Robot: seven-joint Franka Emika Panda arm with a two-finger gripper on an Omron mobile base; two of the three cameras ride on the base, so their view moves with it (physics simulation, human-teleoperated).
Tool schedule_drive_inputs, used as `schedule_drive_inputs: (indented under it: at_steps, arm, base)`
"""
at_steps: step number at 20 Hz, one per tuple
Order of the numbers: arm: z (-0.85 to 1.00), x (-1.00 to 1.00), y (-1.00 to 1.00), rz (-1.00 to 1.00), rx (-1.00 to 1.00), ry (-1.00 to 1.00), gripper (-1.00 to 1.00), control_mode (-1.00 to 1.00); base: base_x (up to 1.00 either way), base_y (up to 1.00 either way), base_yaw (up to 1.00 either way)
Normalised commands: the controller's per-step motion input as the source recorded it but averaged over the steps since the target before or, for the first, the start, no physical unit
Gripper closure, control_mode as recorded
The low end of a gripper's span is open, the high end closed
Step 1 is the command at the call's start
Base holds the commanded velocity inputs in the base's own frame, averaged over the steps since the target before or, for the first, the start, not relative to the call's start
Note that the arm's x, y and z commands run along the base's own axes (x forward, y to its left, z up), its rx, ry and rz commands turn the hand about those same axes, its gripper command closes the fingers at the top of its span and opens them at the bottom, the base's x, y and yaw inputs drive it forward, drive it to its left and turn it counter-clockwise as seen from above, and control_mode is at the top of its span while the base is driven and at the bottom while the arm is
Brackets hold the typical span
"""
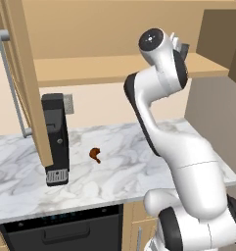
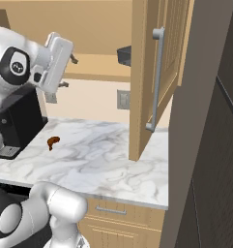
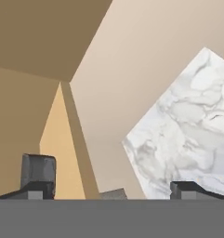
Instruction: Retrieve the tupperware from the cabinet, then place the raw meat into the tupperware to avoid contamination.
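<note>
marble counter (image 1: 139,166) runs under an open tan cabinet (image 2: 147,72) with a plain wooden shelf (image 1: 100,68) inside and a long grey bar handle (image 2: 156,80) on its open door. on the counter lies the raw meat (image 1: 95,155), a small reddish-brown piece, near the middle of the marble and at about 3 o'clock from a tall black appliance (image 1: 56,139), close to it but apart.

the tupperware (image 2: 123,54) sits on the shelf as a dark grey low box, partly hidden behind the edge of the open door in the right base view. in the hand view a dark grey box (image 3: 38,170) stands at about 8 o'clock, on the tan wood.

the fingers (image 3: 113,189) are raised at shelf height, spread fully wide and holding nothing. in the hand view the grey box is just above the left fingertip (image 3: 35,190), not between the two tips. the raw meat is well below the fingers, at about 7 o'clock from them in the left base view.
</note>
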Motion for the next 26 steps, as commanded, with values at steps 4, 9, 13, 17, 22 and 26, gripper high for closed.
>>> schedule_drive_inputs:
  at_steps: [4,9,13,17,22,26]
  arm:
    - [0.24,0.40,-0.19,0.00,0.00,-0.09,-1.00,-1.00]
    - [0.07,0.42,-0.13,-0.07,0.00,0.02,-1.00,-1.00]
    - [-0.01,0.37,-0.22,-0.09,0.00,0.05,-1.00,-1.00]
    - [-0.02,0.45,-0.21,-0.02,0.00,0.00,-1.00,-1.00]
    - [-0.01,0.50,-0.21,0.00,0.00,0.00,-1.00,-1.00]
    - [-0.10,0.39,-0.24,0.00,0.00,-0.03,-1.00,-1.00]
  base:
    - [0.00,0.00,0.00]
    - [0.00,0.00,0.00]
    - [0.00,0.00,0.00]
    - [0.00,0.00,0.00]
    - [0.00,0.00,0.00]
    - [0.00,0.00,0.00]
